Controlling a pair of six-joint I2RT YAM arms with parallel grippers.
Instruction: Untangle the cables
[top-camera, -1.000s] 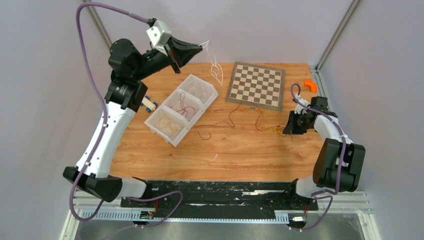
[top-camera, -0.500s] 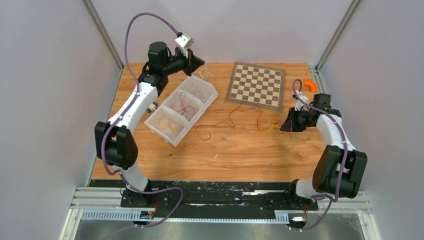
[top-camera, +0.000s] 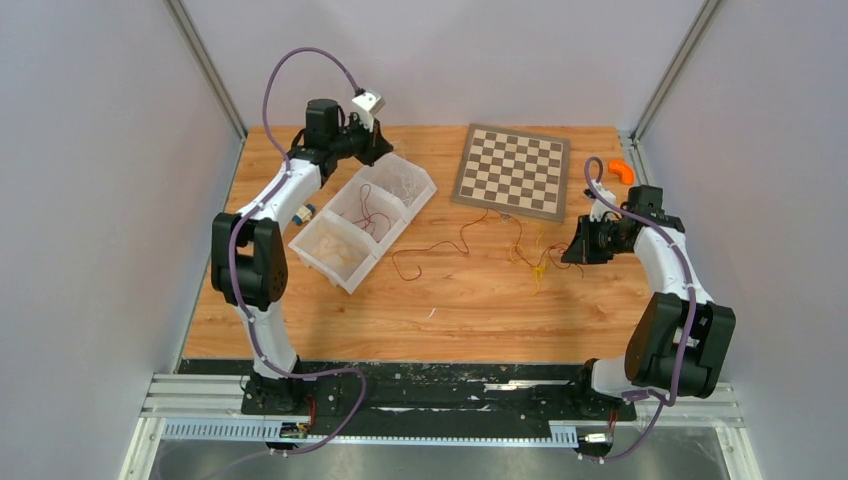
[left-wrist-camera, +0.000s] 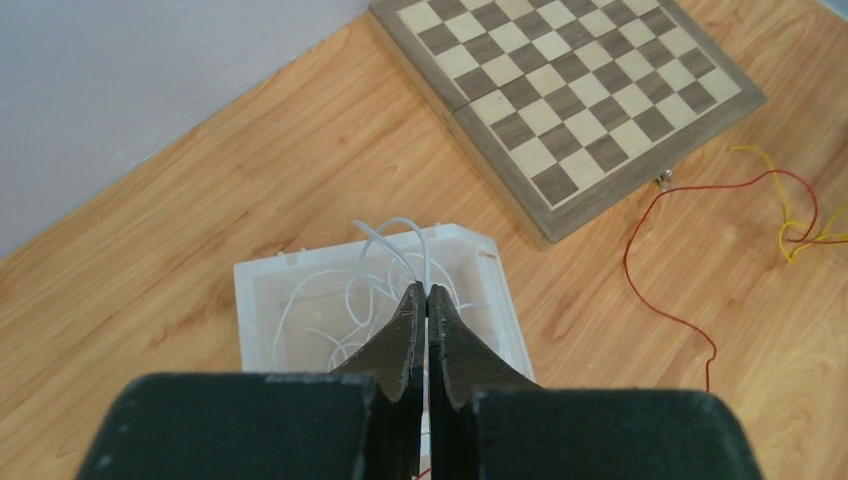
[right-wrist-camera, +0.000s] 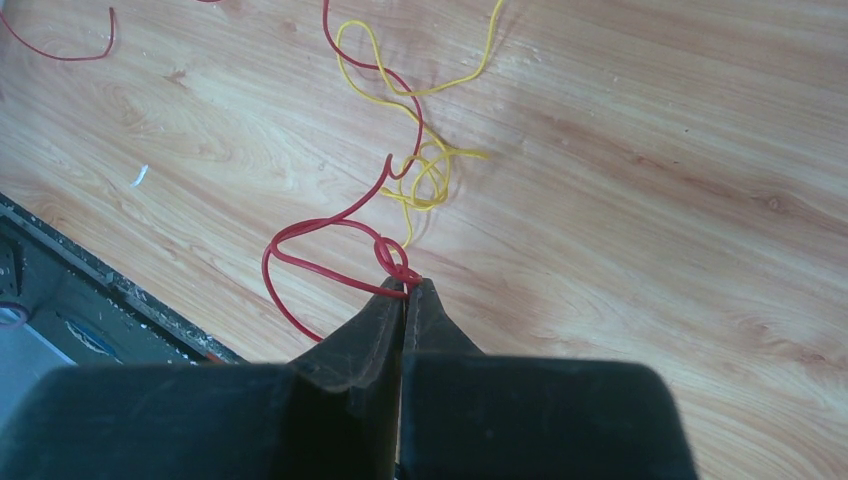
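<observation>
Down from high up has come our left arm, and the yellow wire has slid nearer. Nearest us, our right claw is pressed together, pinching the thin, shiny red wire at a small loop, well back from the dark front edge of the table. Smooth bare wood lies to its right. Farther off, our left claw squeezes the curly white wire above the far box of the see-through plastic bin. The square chessboard lies apart.
</observation>
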